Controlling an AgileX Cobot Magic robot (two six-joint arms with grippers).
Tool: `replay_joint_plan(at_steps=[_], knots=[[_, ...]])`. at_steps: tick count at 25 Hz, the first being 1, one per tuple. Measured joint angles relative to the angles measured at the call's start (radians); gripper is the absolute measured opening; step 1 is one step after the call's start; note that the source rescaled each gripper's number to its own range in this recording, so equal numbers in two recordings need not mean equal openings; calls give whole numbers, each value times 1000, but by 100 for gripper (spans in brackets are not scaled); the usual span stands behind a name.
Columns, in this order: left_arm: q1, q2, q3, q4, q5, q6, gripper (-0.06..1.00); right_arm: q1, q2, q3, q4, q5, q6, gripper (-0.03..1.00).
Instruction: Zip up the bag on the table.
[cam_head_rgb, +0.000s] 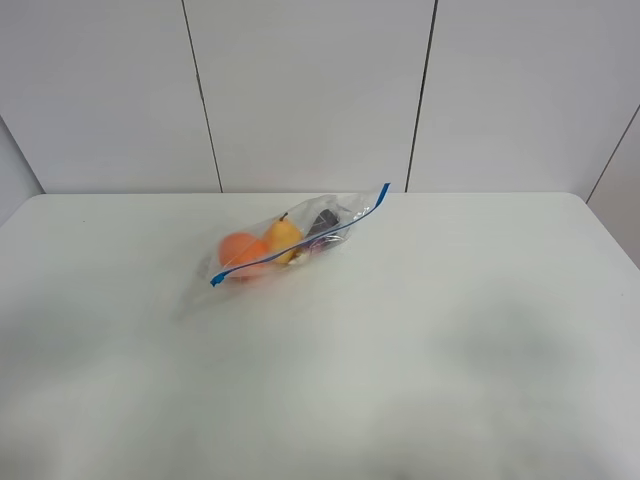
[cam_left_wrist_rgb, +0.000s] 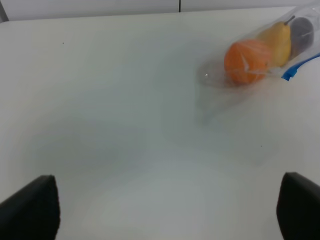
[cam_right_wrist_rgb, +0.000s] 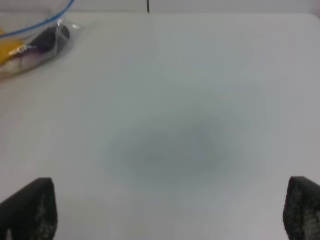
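Observation:
The clear bag (cam_head_rgb: 290, 240) lies on the white table (cam_head_rgb: 400, 330) near its far middle, with a blue zip strip (cam_head_rgb: 300, 236) along its near edge. An orange fruit (cam_head_rgb: 241, 250), a yellow pear (cam_head_rgb: 283, 237) and a dark purple fruit (cam_head_rgb: 322, 222) show through it. Neither gripper shows in the high view. In the left wrist view the left gripper (cam_left_wrist_rgb: 165, 212) is open and empty, well short of the bag (cam_left_wrist_rgb: 265, 47). In the right wrist view the right gripper (cam_right_wrist_rgb: 170, 212) is open and empty, with the bag (cam_right_wrist_rgb: 35, 37) far off to one side.
A white panelled wall (cam_head_rgb: 310, 90) stands behind the table's far edge. Soft shadows lie on the tabletop at the near left and near right.

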Motion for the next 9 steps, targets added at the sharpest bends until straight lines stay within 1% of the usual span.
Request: replay_joint_plan(at_steps=[9], knots=[[0, 0, 0, 0, 0, 0, 100, 0, -5, 0, -12, -1, 13, 100]])
